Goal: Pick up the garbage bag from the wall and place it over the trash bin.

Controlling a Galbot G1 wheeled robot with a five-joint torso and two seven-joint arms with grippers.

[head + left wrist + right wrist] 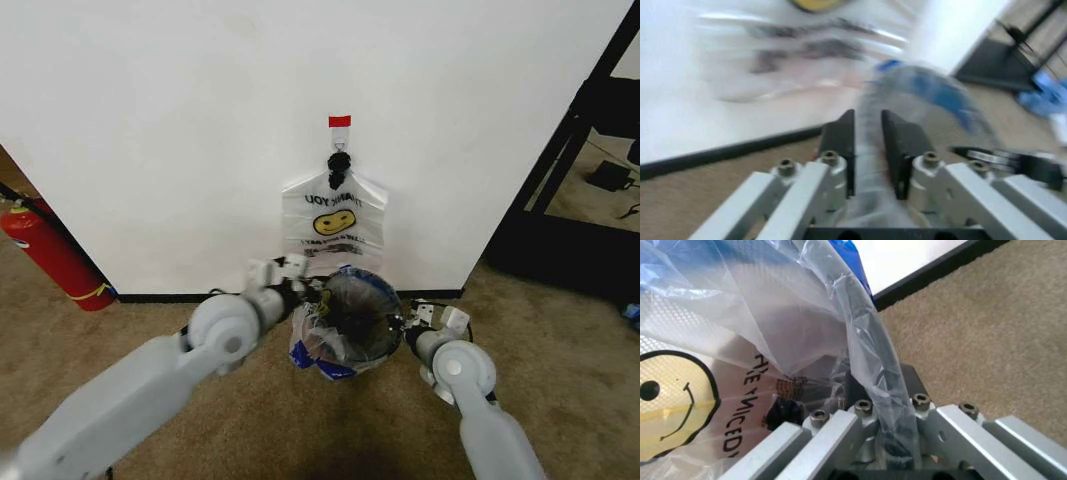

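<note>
The garbage bag [335, 340] is already draped over the trash bin [362, 318] at lower centre of the head view, so the fitting step is under way. The left tool [867, 131] is opening and the right tool [875, 390] pinches the bag; next comes pulling the rim down evenly. The bin's base is hidden by plastic.

Red fire extinguisher [52, 256] by wall – far left, bag bunch [335, 215] w/ black tie on hook [340, 122]

The bin [352, 322] stands before the wall [200, 130], under the hanging bags [333, 215]; an extinguisher [55, 255] stands far left.
</note>
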